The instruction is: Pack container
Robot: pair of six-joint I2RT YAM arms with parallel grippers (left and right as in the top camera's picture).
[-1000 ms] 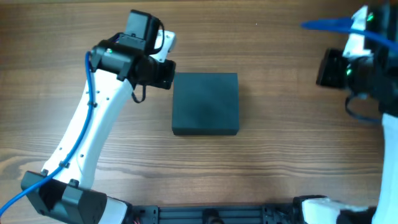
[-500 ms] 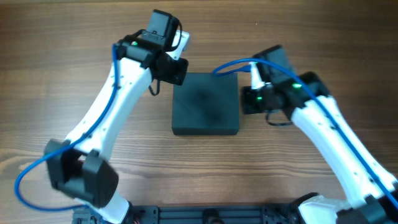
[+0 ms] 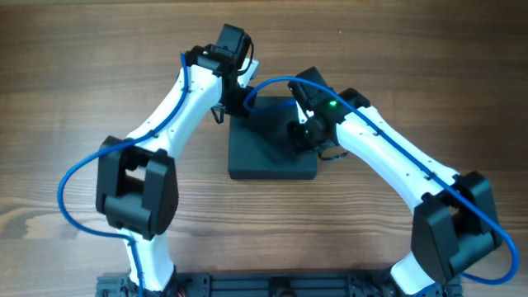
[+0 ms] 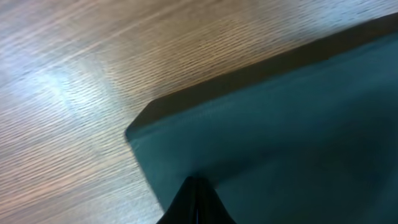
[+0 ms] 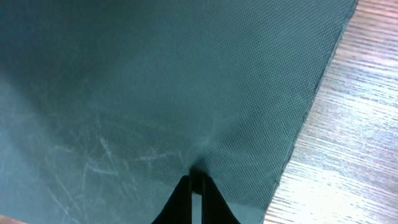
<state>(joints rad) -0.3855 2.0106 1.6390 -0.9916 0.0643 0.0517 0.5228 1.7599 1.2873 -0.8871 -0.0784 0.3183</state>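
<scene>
The container [image 3: 266,155] is a dark teal-grey box lying shut at the table's middle. My left gripper [image 3: 240,104] is over its far left corner. In the left wrist view the jaws [image 4: 199,182] are shut and empty, tips against the container's top [image 4: 298,124] near that corner. My right gripper [image 3: 299,132] is over the right part of the lid. In the right wrist view its jaws [image 5: 199,178] are closed together with nothing between them, tips on the textured, scratched lid [image 5: 155,81] near its edge.
The wooden table [image 3: 74,91] surrounds the box on all sides. Both arms arch in from the front, with blue cables [image 3: 78,177] looping beside them. A black rail [image 3: 280,285] runs along the front edge.
Both arms have swung in toward the box. The left gripper moved right onto the far left corner. The right gripper came from the far right edge onto the lid.
</scene>
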